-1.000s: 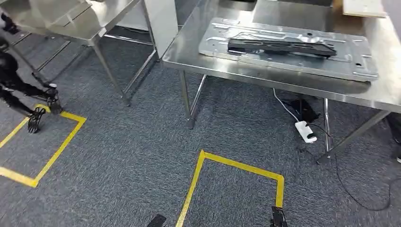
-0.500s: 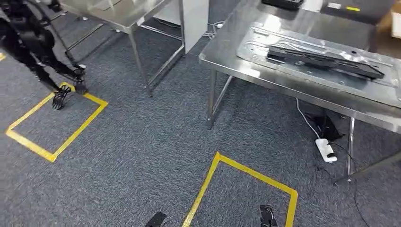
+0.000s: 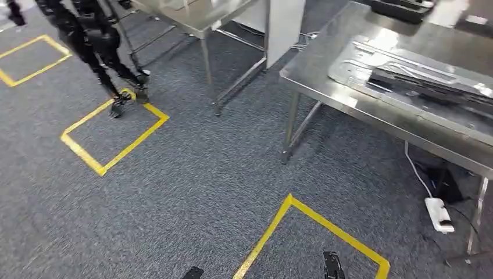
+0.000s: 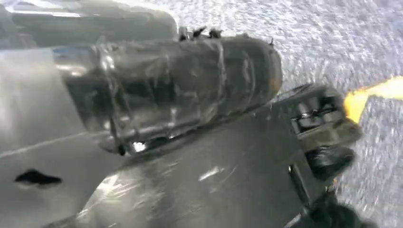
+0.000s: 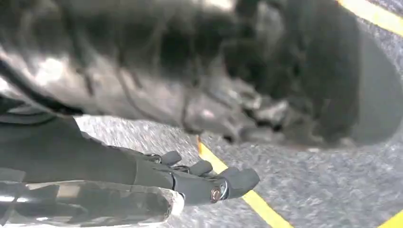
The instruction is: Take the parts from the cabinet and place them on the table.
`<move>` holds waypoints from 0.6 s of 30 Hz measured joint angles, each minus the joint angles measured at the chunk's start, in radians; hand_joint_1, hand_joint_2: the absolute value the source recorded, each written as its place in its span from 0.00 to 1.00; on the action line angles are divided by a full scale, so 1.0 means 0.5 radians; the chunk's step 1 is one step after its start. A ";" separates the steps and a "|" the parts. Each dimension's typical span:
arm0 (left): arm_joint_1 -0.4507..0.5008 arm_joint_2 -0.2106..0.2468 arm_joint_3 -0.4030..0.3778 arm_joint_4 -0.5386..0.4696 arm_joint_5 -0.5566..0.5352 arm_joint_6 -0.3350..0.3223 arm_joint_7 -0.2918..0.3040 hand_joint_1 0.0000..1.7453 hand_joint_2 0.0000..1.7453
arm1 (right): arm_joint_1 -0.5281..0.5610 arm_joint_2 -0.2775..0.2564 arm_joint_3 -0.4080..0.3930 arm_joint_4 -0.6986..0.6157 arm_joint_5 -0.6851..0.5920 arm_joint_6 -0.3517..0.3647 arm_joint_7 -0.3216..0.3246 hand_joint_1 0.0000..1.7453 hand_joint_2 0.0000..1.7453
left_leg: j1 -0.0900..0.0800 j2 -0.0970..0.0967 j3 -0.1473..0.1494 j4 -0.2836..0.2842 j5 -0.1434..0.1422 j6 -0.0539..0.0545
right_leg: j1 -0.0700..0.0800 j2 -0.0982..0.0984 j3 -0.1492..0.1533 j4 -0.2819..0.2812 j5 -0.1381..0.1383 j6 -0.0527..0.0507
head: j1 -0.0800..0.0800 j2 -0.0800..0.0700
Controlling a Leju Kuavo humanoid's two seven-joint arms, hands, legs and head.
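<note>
A steel table [image 3: 325,87] stands at the right of the head view. On it lies a silver pressed metal plate [image 3: 372,64] with a long black part [image 3: 430,87] resting on top. Another black part [image 3: 401,9] lies at the table's far end. My right hand [image 5: 199,180] hangs over the carpet with its dark fingers stretched out and nothing in them. My left hand [image 4: 323,137] is blurred in the left wrist view, with dark fingers past a grey cover, and I cannot make out how they lie.
A second steel table [image 3: 197,17] stands farther back, with a white pillar [image 3: 285,23] beside it. A dark two-legged figure [image 3: 93,40] stands at a yellow taped square [image 3: 116,133]. Another taped outline [image 3: 314,218] lies just ahead. A white power strip [image 3: 439,214] and cables lie under the right table.
The whole picture has slid to the right, so my view has turned left. The table with the plate now sits at the right edge, and the dark figure has come further into view.
</note>
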 joint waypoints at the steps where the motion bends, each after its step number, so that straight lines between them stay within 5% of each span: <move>1: 0.000 0.000 0.000 0.000 -0.001 0.005 0.008 0.00 0.00 | 0.001 0.000 0.003 0.001 0.014 0.001 0.015 0.00 0.00 | 0.006 0.006 -0.055 0.099 -0.021 -0.007 | -0.001 -0.030 0.000 0.000 -0.004 0.000 | 0.002 0.000; 3: 0.008 0.000 0.000 0.000 -0.011 0.017 0.023 0.00 0.00 | 0.002 0.001 0.004 0.001 0.016 0.008 0.025 0.00 0.00 | 0.018 0.014 -0.027 0.025 0.066 -0.015 | -0.005 -0.076 0.007 0.000 -0.011 0.005 | 0.001 0.000; 5: 0.016 0.002 0.000 0.000 -0.015 0.023 0.025 0.00 0.00 | -0.002 0.003 0.004 0.001 0.011 0.020 0.027 0.00 0.00 | 0.020 0.047 0.180 -0.360 0.255 -0.006 | -0.009 -0.122 0.027 0.000 -0.025 0.018 | 0.000 0.000; 6: 0.014 0.002 0.000 0.000 -0.018 0.024 0.024 0.00 0.00 | -0.003 0.003 0.004 0.001 0.009 0.031 0.027 0.00 0.00 | 0.012 0.138 0.258 -0.522 0.269 0.001 | -0.006 -0.141 0.036 0.000 -0.032 0.029 | 0.002 0.000; 7: 0.008 0.002 0.000 0.000 -0.020 0.024 0.019 0.00 0.00 | -0.005 0.004 0.005 0.001 0.009 0.037 0.027 0.00 0.00 | -0.012 0.147 0.275 -0.529 0.257 0.015 | 0.009 -0.154 0.037 0.000 -0.042 0.045 | 0.003 0.001; 11: 0.014 0.002 0.000 0.000 -0.033 0.027 0.006 0.00 0.00 | -0.007 0.015 0.017 0.000 0.028 0.040 0.024 0.00 0.00 | -0.009 0.063 0.276 -0.556 0.270 0.058 | 0.005 -0.204 0.059 -0.011 -0.058 0.088 | 0.003 0.000; 13: 0.016 0.002 -0.001 0.000 -0.030 0.036 -0.004 0.00 0.00 | -0.010 0.014 0.024 -0.001 0.048 0.047 0.012 0.00 0.00 | -0.002 0.030 0.289 -0.571 0.277 0.077 | -0.008 -0.030 -0.010 0.140 -0.155 0.093 | 0.020 0.001; 15: 0.008 0.002 0.000 0.000 -0.028 0.033 -0.018 0.00 0.00 | -0.002 0.014 0.032 -0.001 0.057 0.048 0.012 0.00 0.00 | -0.007 -0.008 0.288 -0.570 0.276 0.099 | -0.002 0.009 -0.179 0.475 -0.305 0.093 | 0.022 0.000; 16: 0.008 0.002 -0.001 0.000 -0.027 0.029 -0.020 0.00 0.00 | 0.002 0.015 0.035 0.000 0.059 0.047 0.012 0.00 0.00 | -0.009 -0.029 0.288 -0.568 0.276 0.100 | 0.000 0.014 -0.237 0.581 -0.335 0.094 | 0.021 0.000; 17: 0.010 0.003 -0.001 0.000 -0.021 0.021 -0.021 0.00 0.00 | 0.008 0.014 0.040 0.000 0.062 0.047 0.012 0.00 0.00 | -0.013 -0.064 0.290 -0.566 0.275 0.101 | -0.001 0.016 -0.287 0.645 -0.317 0.094 | 0.021 0.001; 18: 0.013 0.005 0.000 0.000 -0.017 0.012 -0.021 0.00 0.00 | 0.010 0.015 0.043 0.000 0.063 0.048 0.012 0.00 0.00 | -0.013 -0.093 0.292 -0.562 0.275 0.101 | -0.001 0.017 -0.274 0.588 -0.255 0.091 | 0.021 0.001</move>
